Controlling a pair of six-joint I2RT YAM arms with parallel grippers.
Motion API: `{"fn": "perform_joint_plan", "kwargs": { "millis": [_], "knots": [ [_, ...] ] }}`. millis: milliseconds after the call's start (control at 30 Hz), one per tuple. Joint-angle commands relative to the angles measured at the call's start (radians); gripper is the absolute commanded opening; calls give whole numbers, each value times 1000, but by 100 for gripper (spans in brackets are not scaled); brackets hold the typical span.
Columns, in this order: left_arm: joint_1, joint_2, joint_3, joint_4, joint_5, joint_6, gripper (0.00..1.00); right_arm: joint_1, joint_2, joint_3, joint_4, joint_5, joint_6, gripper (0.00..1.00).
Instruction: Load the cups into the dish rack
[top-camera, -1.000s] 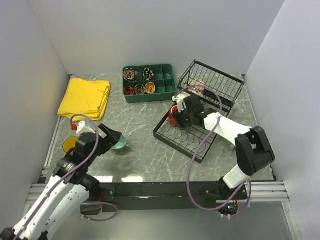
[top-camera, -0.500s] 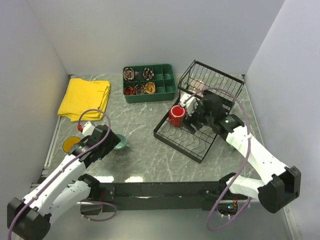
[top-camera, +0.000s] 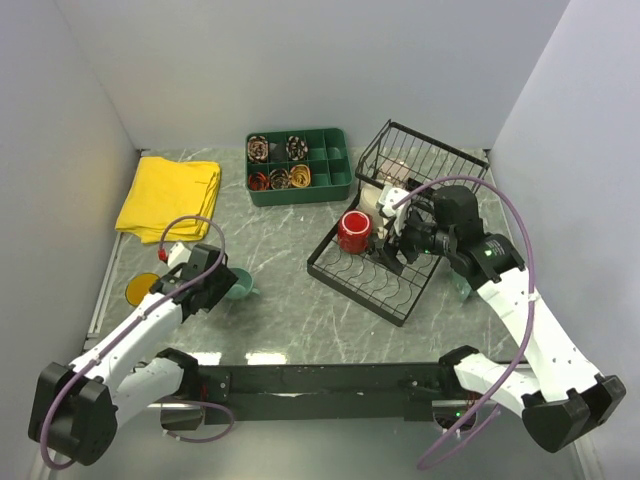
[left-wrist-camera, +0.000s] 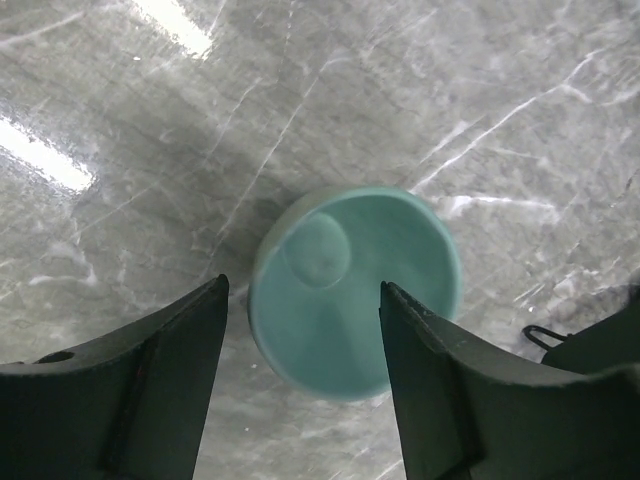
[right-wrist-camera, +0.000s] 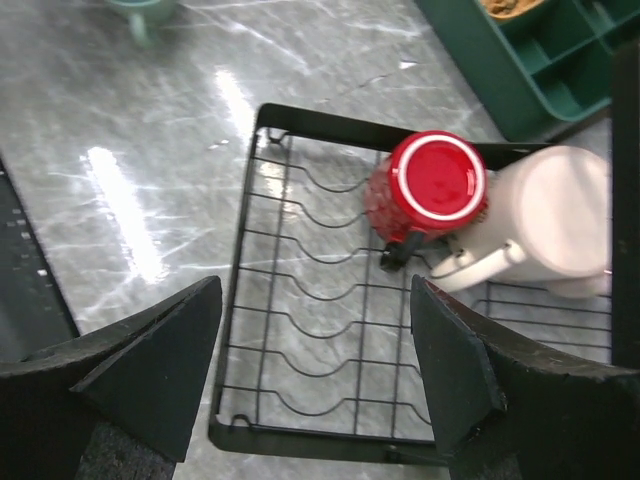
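The small light teal cup (top-camera: 238, 289) stands on the marble table. In the left wrist view the cup's left rim lies between my open left gripper's (left-wrist-camera: 305, 385) fingers, untouched; that gripper (top-camera: 221, 286) is at its left side. The black wire dish rack (top-camera: 372, 285) holds the red mug (top-camera: 353, 230), upside down, with the cream mug (top-camera: 386, 198) against it. My right gripper (top-camera: 393, 246) is open and empty above the rack's flat base (right-wrist-camera: 300, 300), apart from the red mug (right-wrist-camera: 430, 185) and cream mug (right-wrist-camera: 550, 225). The yellow cup (top-camera: 142, 288) sits at the far left.
A green compartmented tray (top-camera: 298, 165) stands at the back, and its corner shows in the right wrist view (right-wrist-camera: 540, 50). A folded yellow cloth (top-camera: 170, 195) lies at the back left. White walls close in the table on three sides.
My right gripper has let go of the red mug in the rack and drawn back to the right, open. My left gripper has lowered over the small teal cup's rim.
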Motion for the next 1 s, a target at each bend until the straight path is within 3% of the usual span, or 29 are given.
{"fn": "perform_joint_plan", "kwargs": {
  "millis": [0, 300, 400, 467, 533, 600, 700, 767, 833, 933, 967],
  "knots": [
    [13, 11, -15, 59, 15, 8, 67, -17, -10, 29, -18, -85, 25, 82],
    [55, 86, -62, 177, 42, 50, 47, -26, 18, 55, -35, -153, 48, 82],
    [62, 77, -69, 205, 50, 70, 33, -25, 35, 101, -56, -187, 68, 84],
    [70, 64, -75, 237, 61, 84, 21, -26, 47, 138, -69, -217, 85, 89],
    [76, 28, -81, 266, 74, 105, 8, -25, 59, 150, -50, -277, 115, 100],
    [84, -33, -82, 284, 99, 128, 2, -26, 61, 143, -1, -317, 208, 100],
    [87, -146, -87, 347, 149, 171, 1, -26, 128, 156, 60, -398, 327, 100],
    [90, -206, -82, 419, 189, 197, 1, -26, 182, 211, 11, -562, 319, 100],
    [90, -286, -78, 476, 252, 237, 1, -26, 232, 224, 61, -684, 443, 100],
    [91, -343, -60, 621, 310, 265, 1, -22, 254, 216, 270, -757, 702, 97],
    [91, -346, -50, 655, 343, 268, 1, -20, 260, 195, 434, -791, 799, 95]
  ]
}}
